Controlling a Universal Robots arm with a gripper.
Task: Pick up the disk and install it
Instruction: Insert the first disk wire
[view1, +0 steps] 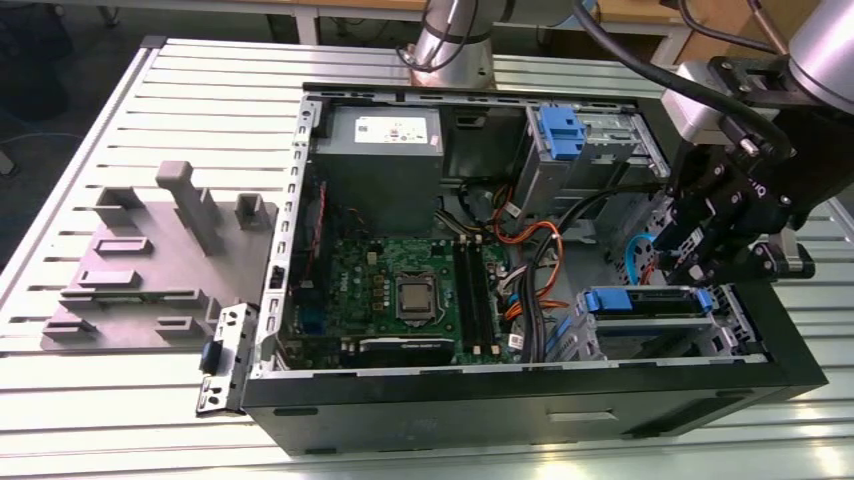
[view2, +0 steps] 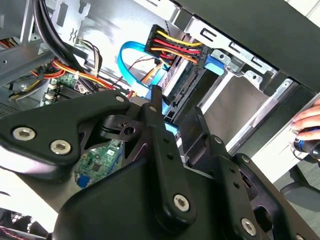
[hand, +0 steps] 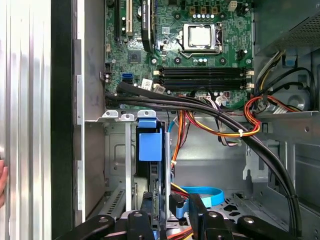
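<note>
Gripper (view2: 172, 120) part open near disk (view2: 100, 160), about level with top rim of computer case (view1: 534, 395) beside drive cage (view1: 667, 335). Disk not held, its blue rails (view2: 171, 129) already in cage slot.

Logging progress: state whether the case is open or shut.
Open: the case shows its inside uncovered, with the motherboard exposed.

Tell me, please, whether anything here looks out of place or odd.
A small metal bracket sticks out from the computer case, at its corner, and appears to be part of it. A person's hand is also just beyond the case's edge.
</note>
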